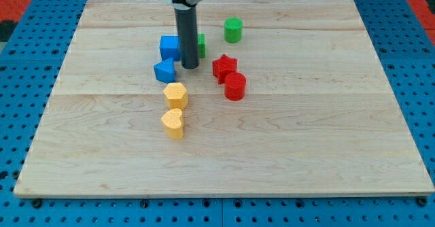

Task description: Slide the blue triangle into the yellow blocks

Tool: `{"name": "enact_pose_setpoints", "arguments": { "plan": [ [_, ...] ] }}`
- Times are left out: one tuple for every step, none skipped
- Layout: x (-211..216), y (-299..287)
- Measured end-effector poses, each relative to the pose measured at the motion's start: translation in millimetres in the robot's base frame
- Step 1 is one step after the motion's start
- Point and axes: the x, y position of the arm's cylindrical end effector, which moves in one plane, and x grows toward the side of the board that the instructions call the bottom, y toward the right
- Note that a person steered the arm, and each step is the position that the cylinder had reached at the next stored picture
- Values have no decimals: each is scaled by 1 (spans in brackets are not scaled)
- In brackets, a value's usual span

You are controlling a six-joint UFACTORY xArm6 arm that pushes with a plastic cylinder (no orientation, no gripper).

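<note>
The blue triangle (164, 71) lies left of centre on the wooden board (306, 152). Just below it sit the two yellow blocks: a yellow hexagon (175, 94) and, lower, a yellow heart (173, 123). The triangle is close above the hexagon, with a small gap. My tip (190, 66) is on the board right of the blue triangle, close to it, and I cannot tell if they touch. The rod hides part of a green block behind it.
A blue cube (170, 47) sits above the triangle. A green block (201, 45) peeks out right of the rod. A green cylinder (233, 30) is at the top. A red star (224, 67) and a red cylinder (235, 86) lie right of my tip.
</note>
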Motion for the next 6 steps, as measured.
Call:
{"name": "enact_pose_setpoints", "arguments": {
  "plan": [
    [-18, -27],
    [-39, -35],
    [-44, -32],
    [15, -41],
    [56, -66],
    [93, -69]
  ]
}}
